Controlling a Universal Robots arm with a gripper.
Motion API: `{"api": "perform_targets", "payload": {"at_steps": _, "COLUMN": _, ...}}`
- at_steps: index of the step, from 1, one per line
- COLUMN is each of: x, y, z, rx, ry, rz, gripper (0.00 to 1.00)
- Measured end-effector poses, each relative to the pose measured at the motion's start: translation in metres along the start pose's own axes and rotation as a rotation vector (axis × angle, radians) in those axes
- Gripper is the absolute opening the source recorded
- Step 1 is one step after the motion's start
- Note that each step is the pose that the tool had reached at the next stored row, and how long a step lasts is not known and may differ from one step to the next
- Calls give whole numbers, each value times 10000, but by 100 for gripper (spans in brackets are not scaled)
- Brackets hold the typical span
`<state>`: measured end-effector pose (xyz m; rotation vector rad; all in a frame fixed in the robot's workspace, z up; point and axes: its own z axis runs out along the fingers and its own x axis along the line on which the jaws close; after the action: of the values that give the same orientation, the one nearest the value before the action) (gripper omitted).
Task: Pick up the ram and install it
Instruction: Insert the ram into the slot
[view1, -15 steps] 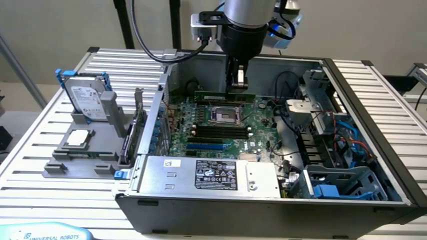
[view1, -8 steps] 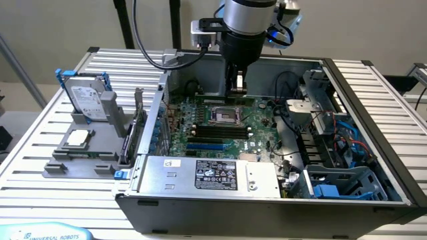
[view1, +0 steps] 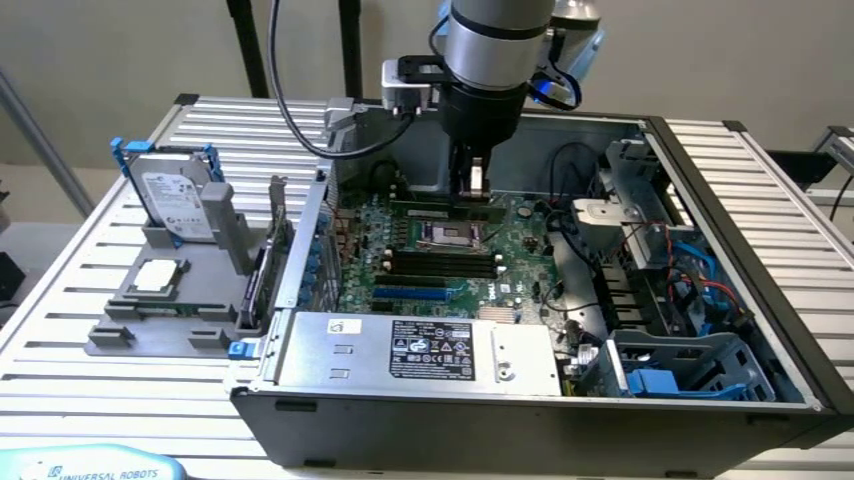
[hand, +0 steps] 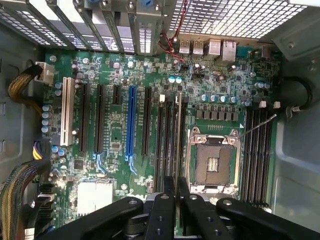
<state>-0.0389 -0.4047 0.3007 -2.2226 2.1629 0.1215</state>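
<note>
My gripper (view1: 473, 190) hangs inside the open computer case, over the green motherboard (view1: 521, 260). In the wrist view the gripper (hand: 176, 197) is shut on the ram (hand: 178, 135), a long thin stick seen edge-on between the black fingers (hand: 162, 210). The ram runs in line with the black memory slots (hand: 165, 135) that lie between the blue expansion slot (hand: 131, 125) and the empty processor socket (hand: 214, 162). Whether it touches a slot or hangs just above one I cannot tell. More memory slots (hand: 257, 150) lie on the socket's other side.
The case walls (view1: 721, 200) and the power supply (view1: 427, 350) box in the board. Cable bundles (view1: 667, 270) crowd the exterior view's right. Outside the case, on the exterior view's left, a grey stand holds a hard drive (view1: 174, 195) and a square silver chip (view1: 158, 275).
</note>
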Motion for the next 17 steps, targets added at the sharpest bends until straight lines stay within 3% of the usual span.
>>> {"api": "perform_targets", "payload": {"at_steps": 11, "x": 24, "y": -6, "z": 199, "rx": 13, "ry": 2, "rz": 72, "gripper": 14}}
{"api": "perform_targets", "payload": {"at_steps": 15, "x": 33, "y": -10, "z": 265, "rx": 28, "ry": 44, "rz": 79, "gripper": 14}}
{"api": "perform_targets", "payload": {"at_steps": 17, "x": 37, "y": -16, "z": 292, "rx": 43, "ry": 95, "rz": 79, "gripper": 14}}
